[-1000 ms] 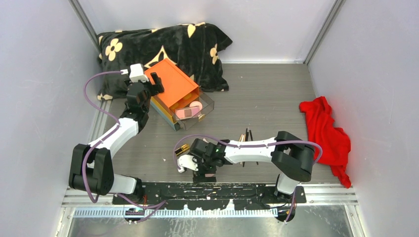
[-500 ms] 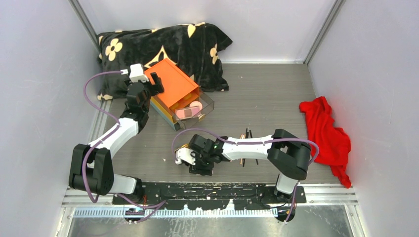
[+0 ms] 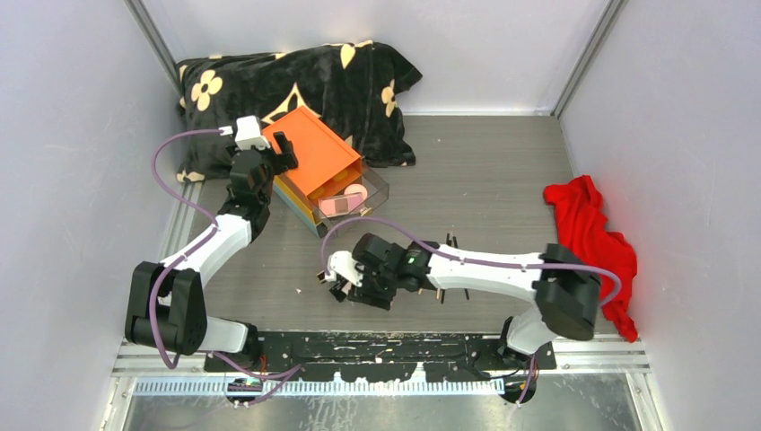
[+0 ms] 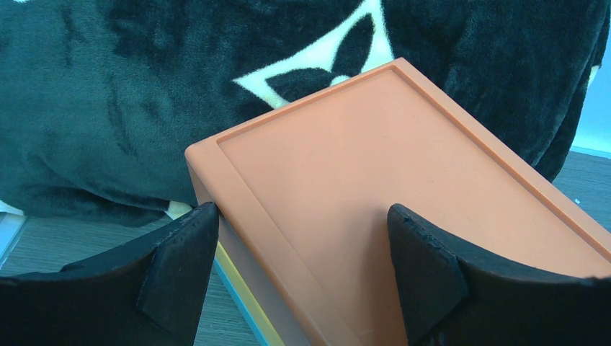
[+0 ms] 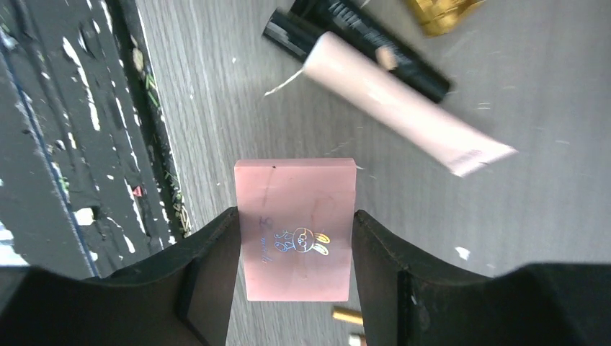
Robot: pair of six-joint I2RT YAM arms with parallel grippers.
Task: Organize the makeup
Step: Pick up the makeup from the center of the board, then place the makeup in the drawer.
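Toward the table's (image 3: 485, 171) far-left corner, the left gripper (image 4: 302, 223) stands with its jaws apart astride a corner of the box (image 4: 375, 166); whether they pinch it we cannot tell. The drawer (image 3: 377, 193) is open and holds one palette (image 3: 336, 206) and one compact (image 3: 355, 191).

By the near edge the right gripper (image 5: 294, 216) is clamped on a second palette (image 5: 295, 187). We judge the pick done, so next comes a carry to the drawer and a clean release.

Nearby lie one pink tube (image 5: 403, 108), two black tubes (image 5: 353, 21) and one lipstick (image 5: 439, 11). The brushes (image 3: 446, 244), farther right, we cannot count.
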